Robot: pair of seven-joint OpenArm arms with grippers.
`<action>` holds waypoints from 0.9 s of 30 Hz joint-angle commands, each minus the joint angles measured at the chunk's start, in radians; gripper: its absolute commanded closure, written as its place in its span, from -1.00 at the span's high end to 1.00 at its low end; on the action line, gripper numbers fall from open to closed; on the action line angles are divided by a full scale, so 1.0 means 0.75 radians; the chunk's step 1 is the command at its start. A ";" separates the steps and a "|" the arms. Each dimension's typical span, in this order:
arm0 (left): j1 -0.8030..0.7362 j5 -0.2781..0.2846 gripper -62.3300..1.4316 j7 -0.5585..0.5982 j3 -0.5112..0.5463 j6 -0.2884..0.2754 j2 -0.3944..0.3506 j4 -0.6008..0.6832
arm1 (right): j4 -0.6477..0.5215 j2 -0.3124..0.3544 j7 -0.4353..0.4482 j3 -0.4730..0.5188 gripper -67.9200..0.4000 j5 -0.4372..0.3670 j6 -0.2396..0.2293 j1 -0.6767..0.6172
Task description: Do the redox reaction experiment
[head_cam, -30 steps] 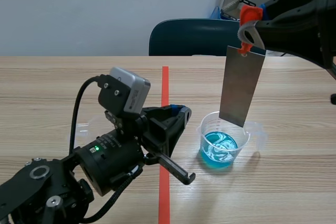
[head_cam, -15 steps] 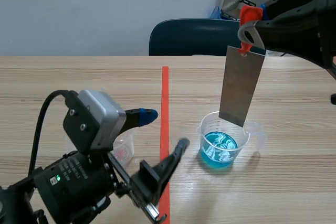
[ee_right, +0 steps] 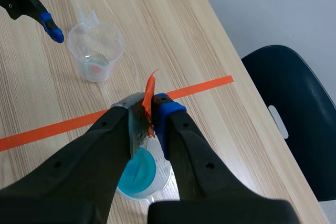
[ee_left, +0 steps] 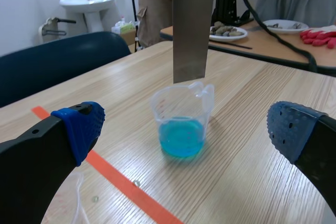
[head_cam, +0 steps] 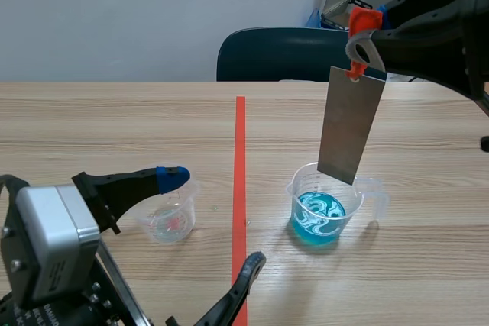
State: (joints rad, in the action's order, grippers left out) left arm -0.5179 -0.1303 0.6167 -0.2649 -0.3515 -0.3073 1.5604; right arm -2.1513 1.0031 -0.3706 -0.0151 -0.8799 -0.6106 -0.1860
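A pale wooden table (head_cam: 114, 120) is running away toward a grey wall, with a dark blue chair (head_cam: 275, 55) standing at its far edge and a strip of orange-red tape (head_cam: 240, 158) lying down its middle. The right hand (head_cam: 365, 43) is hanging high over the right half of the table, its fingers pressed together on the orange tab (head_cam: 363, 20) at the top of a grey metal plate (head_cam: 350, 124). The plate is hanging straight down from that pinch. Its lower edge is sitting over the mouth of a clear beaker (head_cam: 327, 205) — above the blue liquid (ee_left: 181, 137) pooled in the bottom, not dipping into it. From the right wrist view the beaker is lying directly under the hand.

The left hand (head_cam: 214, 219) is lying low on the near side, spread wide and holding nothing, one blue-padded fingertip (head_cam: 172, 175) just beside a small clear cup (head_cam: 170, 215) with a reddish trace at its bottom. The cup is standing left of the tape, well apart from the beaker — which is sitting ahead of the left hand's open fingers.
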 commanded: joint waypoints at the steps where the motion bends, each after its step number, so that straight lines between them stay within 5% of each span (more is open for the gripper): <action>1: -0.005 0.015 1.00 0.017 -0.003 0.001 0.002 0.026 | 0.001 0.006 0.019 -0.004 -0.98 -0.004 0.004 0.020; 27: -0.008 0.012 1.00 0.020 -0.003 0.072 0.002 0.026 | 0.001 0.006 0.020 -0.004 -0.98 -0.004 0.004 0.020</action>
State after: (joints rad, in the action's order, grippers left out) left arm -0.5209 -0.1307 0.6151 -0.2630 -0.2955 -0.3073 1.5604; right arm -2.1513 1.0031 -0.3706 -0.0151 -0.8799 -0.6106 -0.1860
